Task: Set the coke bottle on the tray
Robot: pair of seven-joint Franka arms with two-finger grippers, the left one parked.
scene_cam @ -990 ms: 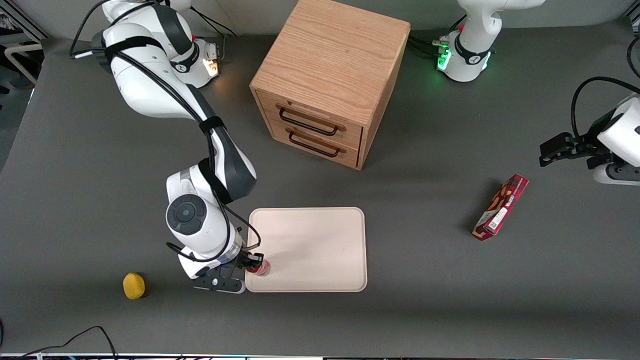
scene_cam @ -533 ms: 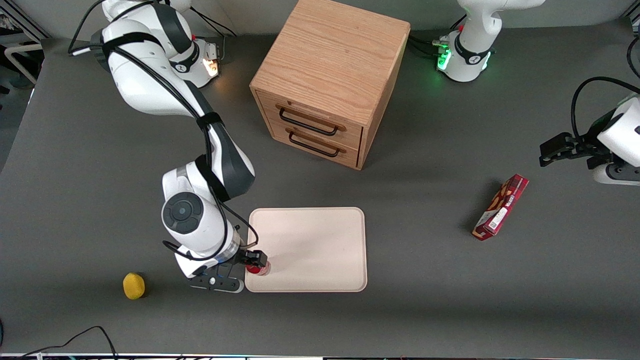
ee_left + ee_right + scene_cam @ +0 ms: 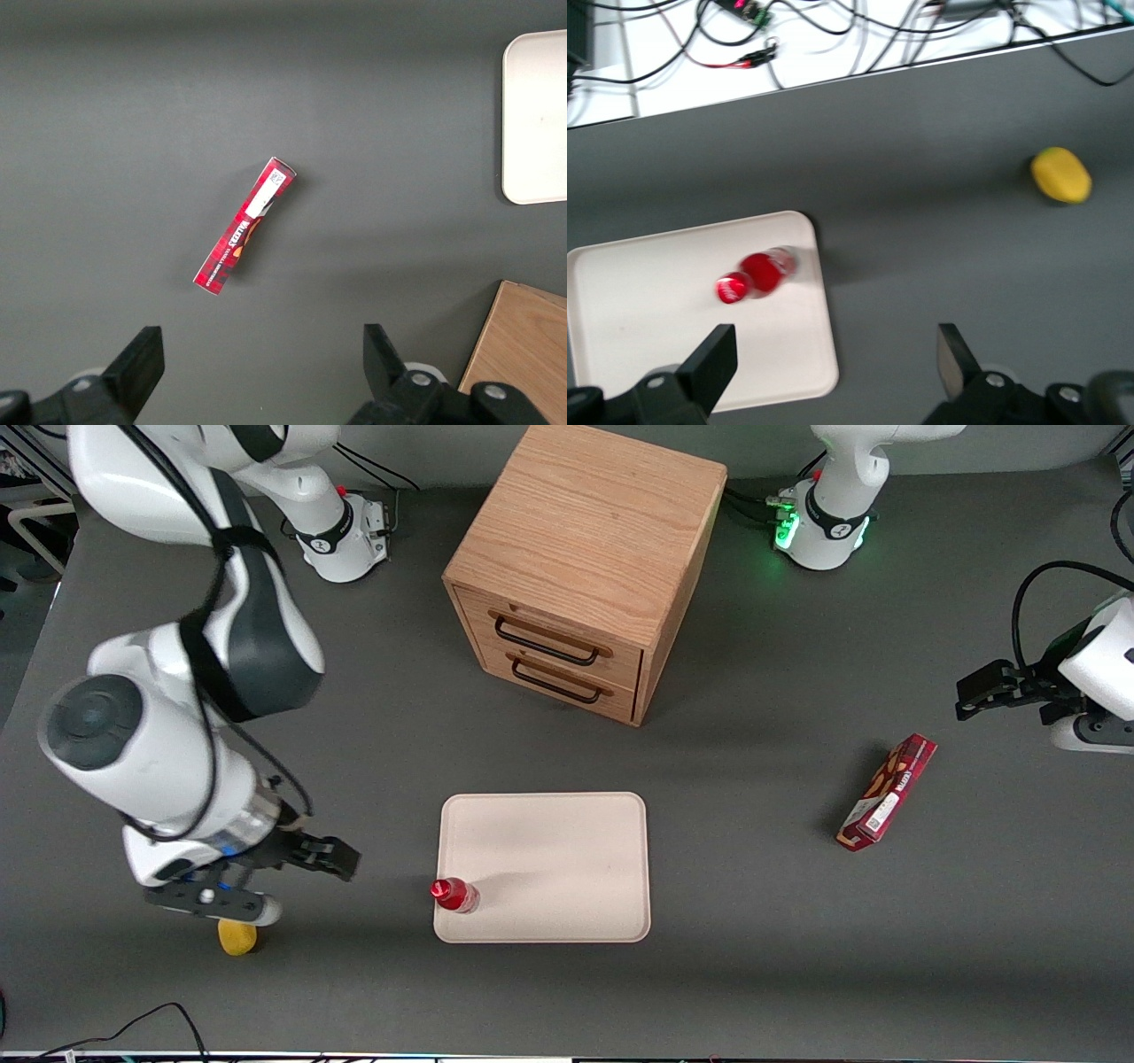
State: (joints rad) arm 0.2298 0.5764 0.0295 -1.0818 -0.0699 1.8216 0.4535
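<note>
Coke bottle point(image 3: 455, 895): small, red, red-capped; stands upright on the tray point(image 3: 567, 841), in the corner nearest the front camera at the working arm's end, just inside the rim. Free of any grip. The right wrist view shows it point(image 3: 757, 274) on the cream surface, close to the tray point(image 3: 638, 301) edge.

Tray: flat, pale cream, rounded corners; rests on the table point(image 3: 753, 957) in front of the drawer cabinet point(image 3: 585, 567). Holds nothing but the bottle.

Gripper point(image 3: 332, 859): raised above the table, well apart from bottle and tray, toward the working arm's end. Fingers apart, nothing between them.

Lemon point(image 3: 236, 937): yellow, on the table, partly under the gripper's body in the front view.

Snack box point(image 3: 887, 792): red, lying toward the parked arm's end, untouched.

Status: placement appears done; bottle sits near the rim but looks stable. Judged remaining: only clearing the arm away.
</note>
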